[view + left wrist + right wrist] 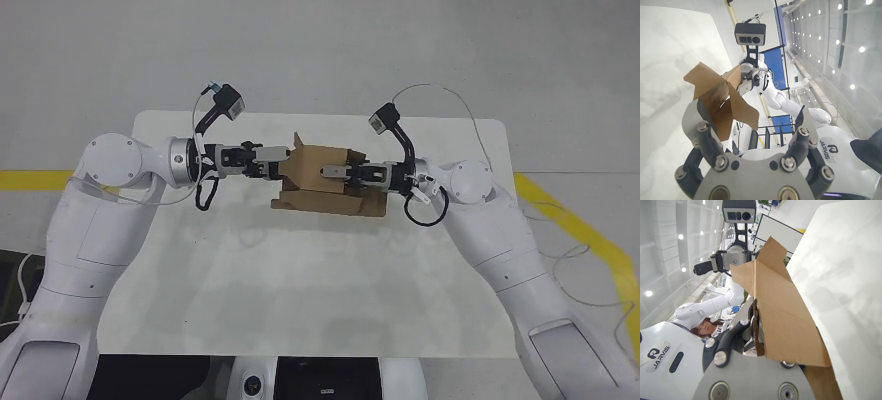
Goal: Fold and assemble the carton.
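A brown cardboard carton [325,180], partly opened with its flaps splayed outward, is held up above the far middle of the white rectangular table [300,290], between the two arms. The left gripper [749,107] is at the carton's left end with its jaws spread wide. One black-padded finger [703,115] lies against a loose flap and the other stands well apart from the cardboard. The right gripper [330,171] reaches over the carton's right end. One of its pads [755,313] presses a ragged-edged wall, so it appears to pinch that wall, though the cardboard hides the opposite finger.
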